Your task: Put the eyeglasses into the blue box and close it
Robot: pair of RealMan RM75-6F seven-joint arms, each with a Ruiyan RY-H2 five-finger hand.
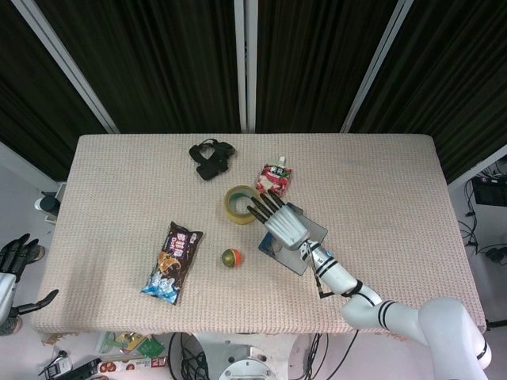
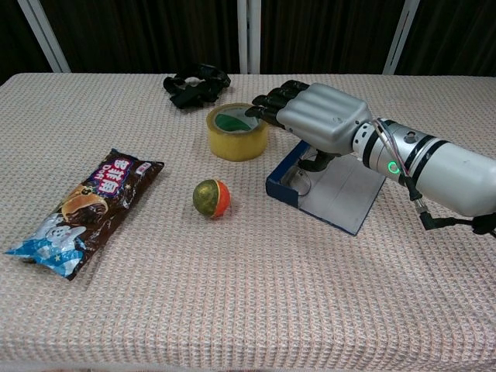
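The blue box (image 2: 280,180) lies open right of the table's centre, its grey lid (image 2: 346,195) spread flat toward the right. The eyeglasses (image 2: 299,180) lie inside it, mostly hidden under my right hand (image 2: 318,120). That hand hovers palm down over the box's far left part, fingers stretched out and reaching over the tape roll's rim, thumb pointing down into the box. From overhead, the right hand (image 1: 281,224) covers much of the blue box (image 1: 310,237). My left hand (image 1: 13,271) hangs off the table's left front corner, fingers apart and empty.
A yellow tape roll (image 2: 237,130) stands just left of the box. A green-orange ball (image 2: 211,198) and a snack bag (image 2: 85,209) lie further left. A red pouch (image 1: 274,178) and a black strap (image 1: 211,157) sit toward the back.
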